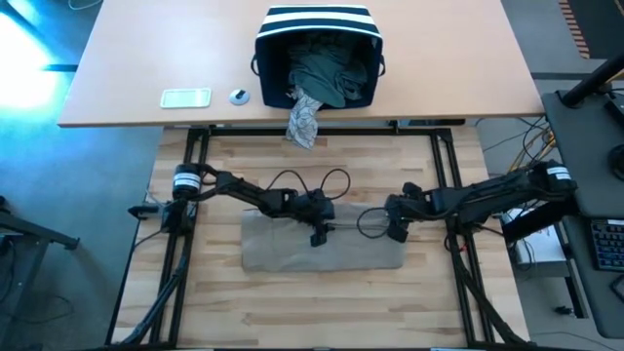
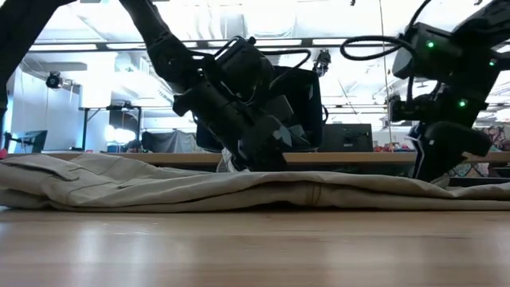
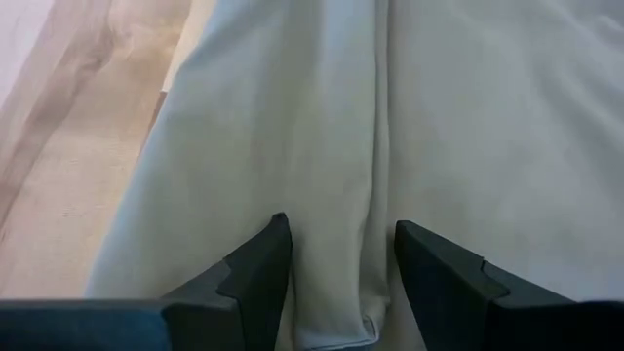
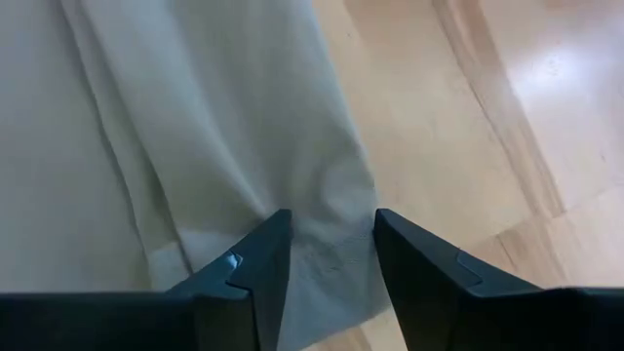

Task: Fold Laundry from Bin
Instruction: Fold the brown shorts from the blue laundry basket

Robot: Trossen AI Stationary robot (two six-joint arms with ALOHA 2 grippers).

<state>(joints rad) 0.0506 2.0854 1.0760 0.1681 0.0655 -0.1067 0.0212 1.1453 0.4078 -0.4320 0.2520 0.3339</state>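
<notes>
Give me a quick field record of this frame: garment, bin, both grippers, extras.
garment: tan garment spread flat on the wooden table
bin: striped bin on the far table, tipped toward the arms, dark-green laundry inside
spill: grey-white patterned piece hanging out over the far table's edge
left gripper: down on the tan garment, fingers apart astride a fold
right gripper: at the garment's right edge, fingers closed on its corner
extras: pale flat object and small round object left of the bin
</notes>
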